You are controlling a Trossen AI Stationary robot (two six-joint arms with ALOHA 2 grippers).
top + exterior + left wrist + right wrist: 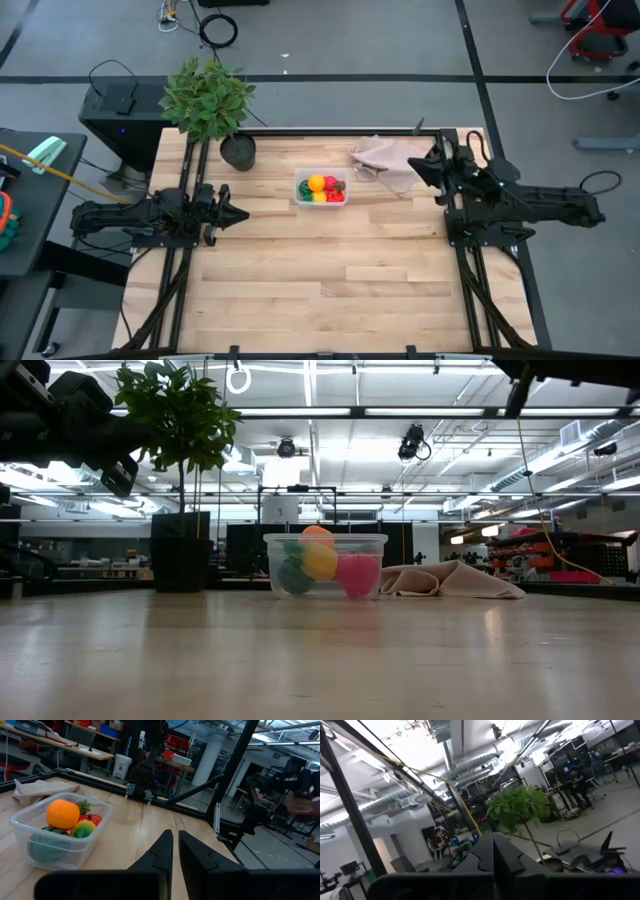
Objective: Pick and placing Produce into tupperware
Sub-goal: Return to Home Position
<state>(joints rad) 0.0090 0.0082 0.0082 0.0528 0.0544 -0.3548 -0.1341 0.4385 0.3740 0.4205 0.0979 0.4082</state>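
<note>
Left jaws (closed) near tupperware (19, 831)

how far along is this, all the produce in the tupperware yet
Looks nearly finished. The produce sits inside the tupperware; no loose pieces show on the table. Nothing is in hand: the left tool and right tool are shut, empty, off to the sides. Only parking the arms seems left.

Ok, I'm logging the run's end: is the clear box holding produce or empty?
Holding produce: the lidless clear box has an orange, a yellow piece, red pieces and a green piece inside.
</note>
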